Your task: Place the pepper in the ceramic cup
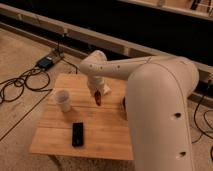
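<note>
Tool (97, 93) is seen over the middle of the desk (107, 137), at the end of the white arm (150, 75) that reaches in from the right of the view. Its fingers are pressed onto the upper end of the pepper (99, 100), which is held nearly upright, tip down, and appears to be clear of the wood.

The ceramic cup (63, 100) is set upright near the desk's left edge, mouth open and apparently empty. It is to the left of the pepper and apart from it. A flat black device (78, 134) lies nearer the front edge, out of the line between the two.

The step in hand is judged to be the carry: the pepper is gripped but not yet brought over the cup.

For the next move, a sideways travel to the left is called for until the pepper's tip is centred over the cup's mouth. Enough height is needed for the hanging tip to pass the rim without knocking the cup. The pepper is then to be lowered and released only once it is lined up inside the opening, which is narrow.
</note>
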`<state>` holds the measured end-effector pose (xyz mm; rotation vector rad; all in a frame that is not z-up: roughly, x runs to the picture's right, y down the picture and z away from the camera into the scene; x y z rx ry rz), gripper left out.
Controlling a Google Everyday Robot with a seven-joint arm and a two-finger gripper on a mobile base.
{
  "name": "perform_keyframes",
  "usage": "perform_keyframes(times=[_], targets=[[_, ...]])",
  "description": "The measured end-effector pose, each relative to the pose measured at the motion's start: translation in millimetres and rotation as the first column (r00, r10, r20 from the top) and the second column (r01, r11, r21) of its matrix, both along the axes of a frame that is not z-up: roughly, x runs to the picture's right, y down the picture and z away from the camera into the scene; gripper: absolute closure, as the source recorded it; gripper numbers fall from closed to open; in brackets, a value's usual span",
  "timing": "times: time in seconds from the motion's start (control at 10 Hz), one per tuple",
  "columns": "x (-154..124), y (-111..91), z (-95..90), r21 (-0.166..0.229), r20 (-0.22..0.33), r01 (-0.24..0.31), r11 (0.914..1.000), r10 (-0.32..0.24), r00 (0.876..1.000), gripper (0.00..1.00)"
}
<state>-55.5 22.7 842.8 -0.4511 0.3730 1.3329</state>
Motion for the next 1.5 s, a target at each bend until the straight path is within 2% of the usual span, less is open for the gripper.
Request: perform_keyframes(times=[0.3, 0.6, 0.8, 1.1, 1.5], targets=[[-30, -27, -8.7, 0.055, 0.06, 0.063, 0.9965, -0.066, 0.996, 1.0], [-70, -45, -19.6, 0.119, 0.16, 0.066, 0.9907, -0.085, 0.983, 1.0], [-86, -51, -25.5, 0.153, 0.202, 0.062, 0.9863, -0.092, 0.975, 1.0], [-109, -53, -37.8, 0.225, 0.244, 0.078, 0.9712, -0.133, 0.961, 1.0], [-135, -30, -36.3, 0.267, 0.283, 0.114, 0.9569, -0.191, 0.94, 1.0]])
